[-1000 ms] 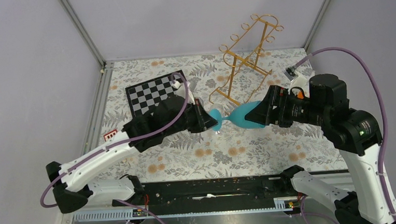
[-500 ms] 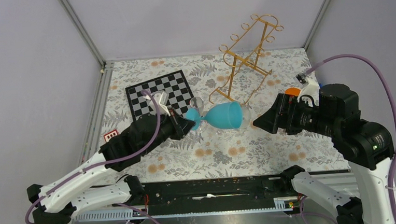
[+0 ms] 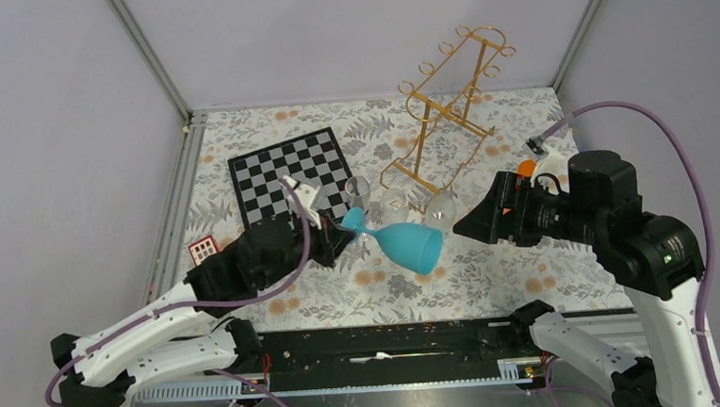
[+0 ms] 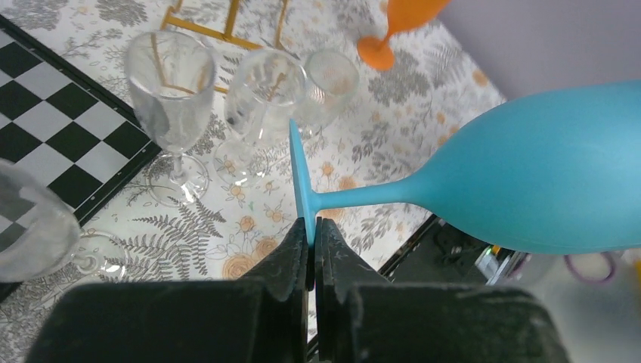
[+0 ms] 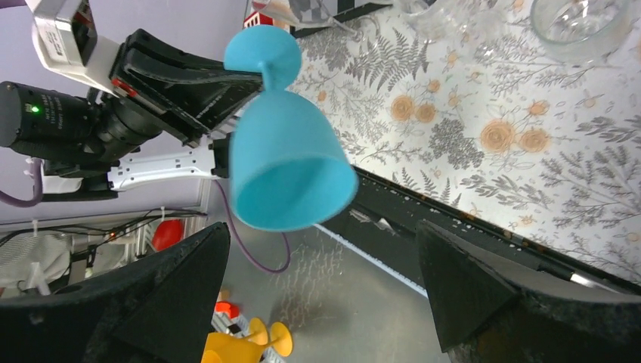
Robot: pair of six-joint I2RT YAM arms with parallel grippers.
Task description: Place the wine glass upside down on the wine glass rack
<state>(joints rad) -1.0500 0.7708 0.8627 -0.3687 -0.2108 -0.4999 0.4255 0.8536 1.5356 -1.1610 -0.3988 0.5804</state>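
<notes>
My left gripper [image 3: 343, 227] is shut on the rim of the foot of a blue wine glass [image 3: 410, 244]. The glass lies roughly level in the air, bowl pointing right and toward the near edge. In the left wrist view the fingertips [image 4: 301, 236] pinch the thin blue foot and the bowl [image 4: 544, 189] fills the right side. My right gripper [image 3: 463, 222] is open and empty, just right of the bowl; its view shows the glass's open mouth [image 5: 291, 178] between the spread fingers [image 5: 174, 291]. The gold wire rack [image 3: 445, 113] stands at the back, apart from both grippers.
Three clear glasses [image 3: 359, 187] [image 3: 394, 201] [image 3: 440, 214] stand at the rack's foot, just behind the blue glass. A chessboard [image 3: 269, 167] lies at the back left. An orange glass [image 4: 393, 23] stands near the right arm. Walls close in the left, right and back.
My right gripper stayed open and barely moved. My left arm pulled back toward the near left with the glass, whose bowl swung toward the near edge.
</notes>
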